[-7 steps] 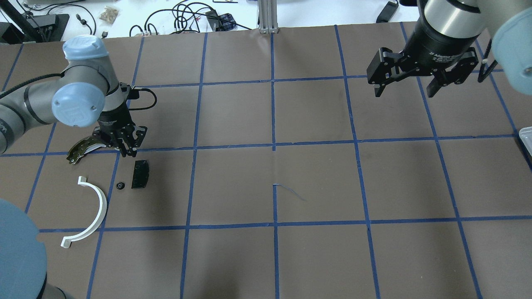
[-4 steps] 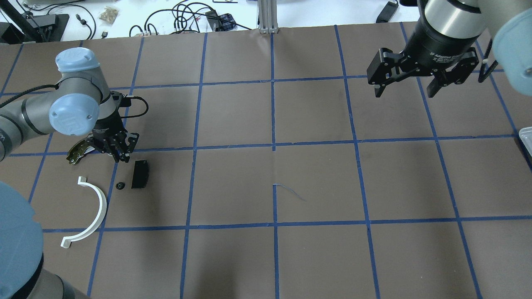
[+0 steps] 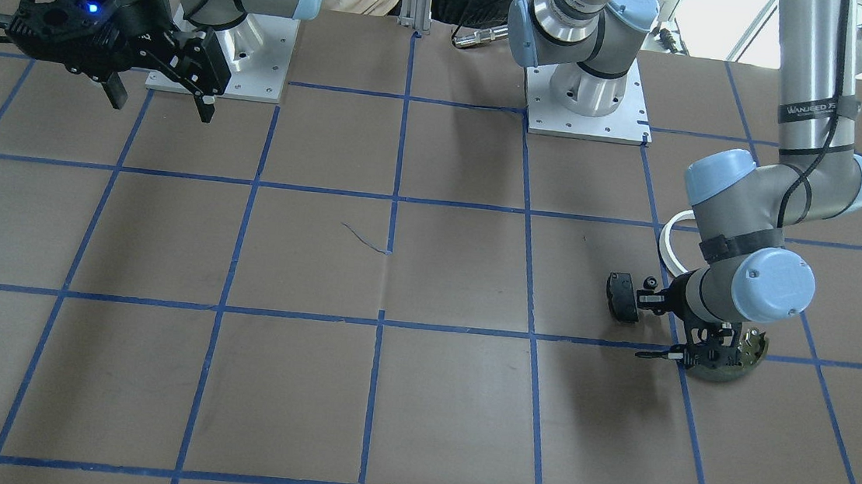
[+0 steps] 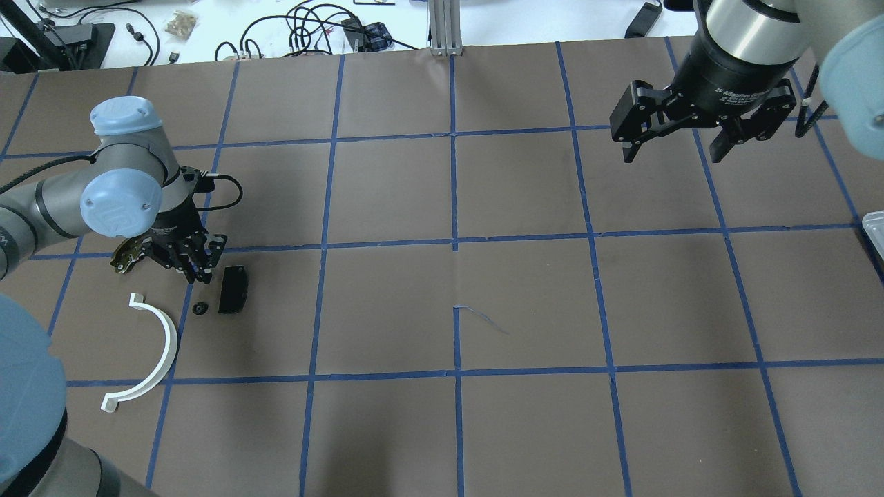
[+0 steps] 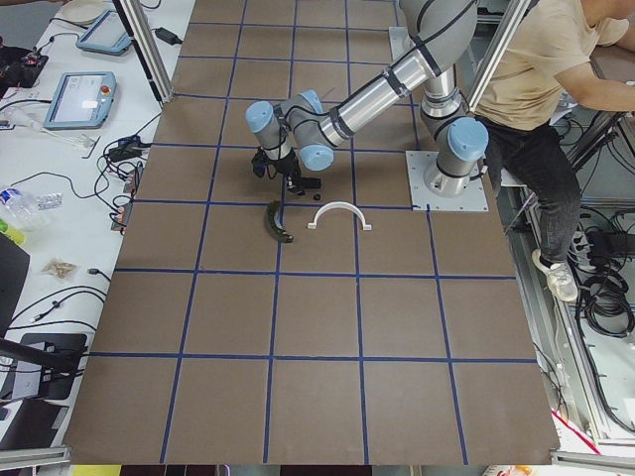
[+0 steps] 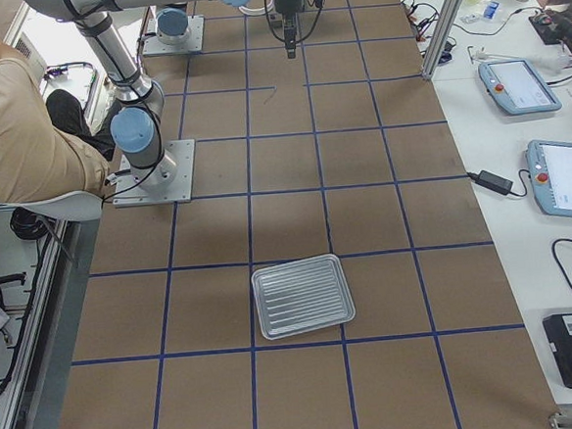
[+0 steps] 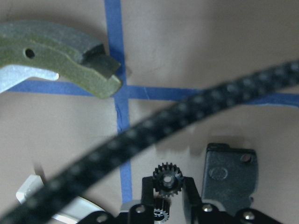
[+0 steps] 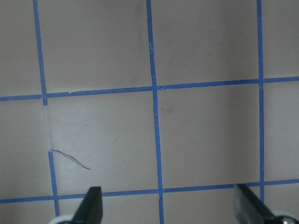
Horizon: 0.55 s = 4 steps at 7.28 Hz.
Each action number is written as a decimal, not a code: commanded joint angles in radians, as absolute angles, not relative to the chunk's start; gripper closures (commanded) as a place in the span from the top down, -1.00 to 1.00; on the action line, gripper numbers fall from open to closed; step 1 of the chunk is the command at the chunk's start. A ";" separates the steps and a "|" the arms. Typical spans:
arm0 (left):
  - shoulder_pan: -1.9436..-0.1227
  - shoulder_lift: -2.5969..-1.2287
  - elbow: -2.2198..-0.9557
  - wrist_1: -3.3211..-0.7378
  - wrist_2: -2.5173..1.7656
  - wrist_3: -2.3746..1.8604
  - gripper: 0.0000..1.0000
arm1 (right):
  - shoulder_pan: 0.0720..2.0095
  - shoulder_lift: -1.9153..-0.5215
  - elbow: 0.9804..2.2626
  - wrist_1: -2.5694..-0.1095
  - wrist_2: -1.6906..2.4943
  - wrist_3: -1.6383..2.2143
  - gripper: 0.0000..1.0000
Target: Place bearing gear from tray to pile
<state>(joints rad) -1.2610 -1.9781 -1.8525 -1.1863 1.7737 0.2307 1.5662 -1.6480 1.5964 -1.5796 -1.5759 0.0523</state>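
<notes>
My left gripper (image 4: 185, 266) is shut on a small black bearing gear (image 7: 169, 177), low over the pile. In the left wrist view the gear sits between the fingertips, with the olive-green brake shoe (image 7: 60, 56) at the upper left and the black pad (image 7: 231, 173) on the right. From overhead, the gripper partly covers the brake shoe (image 4: 123, 258). The black pad (image 4: 233, 289), a tiny black round piece (image 4: 200, 308) and the white half-ring (image 4: 157, 348) lie close by. My right gripper (image 4: 673, 148) is open and empty, high at the far right. Only a sliver of the tray (image 4: 873, 231) shows overhead.
The tray (image 6: 302, 295) is a ribbed metal one and holds nothing in the right side view. A blurred black toothed cable (image 7: 196, 112) crosses the left wrist view. Blue tape lines grid the brown table. Cables lie beyond the table's far edge (image 4: 311, 27).
My left arm has moved a little left and towards the robot, so its gripper now covers more of the brake shoe. The right arm has not moved.
</notes>
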 commanded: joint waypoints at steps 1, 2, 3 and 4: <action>-1.256 -1.982 -1.858 -1.180 1.775 0.239 -1.00 | 1.566 -1.647 1.597 -1.578 -1.575 0.052 1.00; -1.255 -1.982 -1.861 -1.180 1.785 0.253 0.30 | 1.566 -1.647 1.597 -1.578 -1.575 0.054 1.00; -1.255 -1.982 -1.861 -1.178 1.787 0.255 0.99 | 1.566 -1.649 1.595 -1.578 -1.569 0.055 1.00; -1.255 -1.976 -1.849 -1.177 1.786 0.271 1.00 | 1.566 -1.644 1.594 -1.588 -1.566 0.055 1.00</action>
<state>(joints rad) -1.2551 -1.9804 -1.8572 -1.1783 1.7849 0.2567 1.5662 -1.6473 1.5954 -1.5806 -1.5705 0.0546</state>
